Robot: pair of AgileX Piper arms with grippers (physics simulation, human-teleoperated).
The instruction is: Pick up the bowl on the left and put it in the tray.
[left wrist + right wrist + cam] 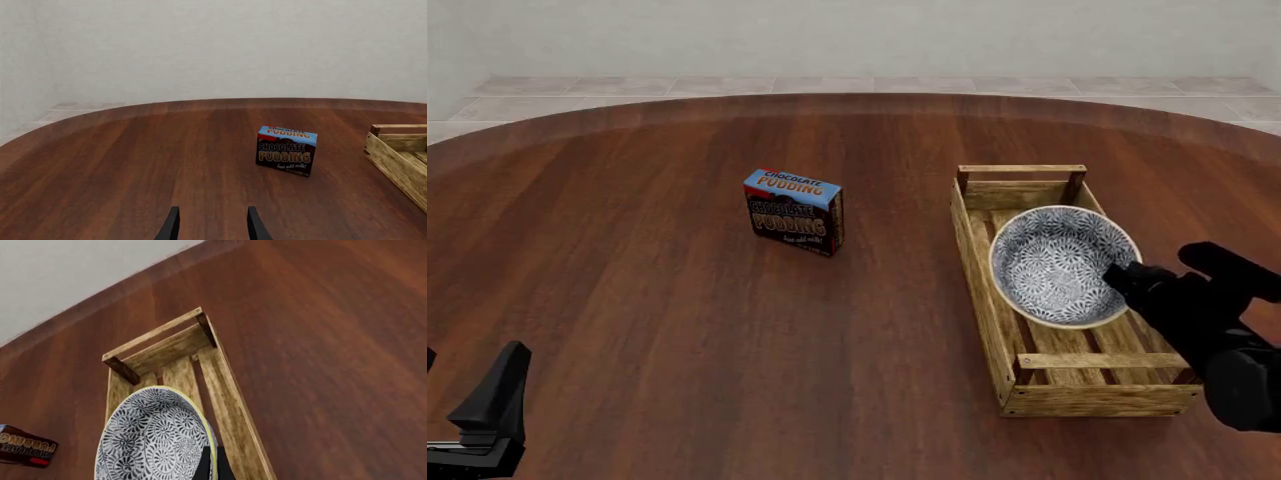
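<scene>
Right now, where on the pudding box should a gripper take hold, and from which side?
Grip the pudding box across its thin depth, front and back faces, coming from above. It stands upright and alone on the table; the open left gripper is likely nearest.

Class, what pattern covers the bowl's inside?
Dense blue-and-white floral pattern on the bowl; clearest in the right wrist view.

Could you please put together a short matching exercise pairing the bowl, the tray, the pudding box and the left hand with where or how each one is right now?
Column 1:
1. bowl
2. tray
3. pudding box
4. left hand

Column 2:
A. standing on the table left of the crate
B. open and holding nothing, low at the near left
C. tilted over the slats, its rim pinched by the right hand
D. lying lengthwise on the right side of the table

Pairs: 1-C, 2-D, 3-A, 4-B
</scene>
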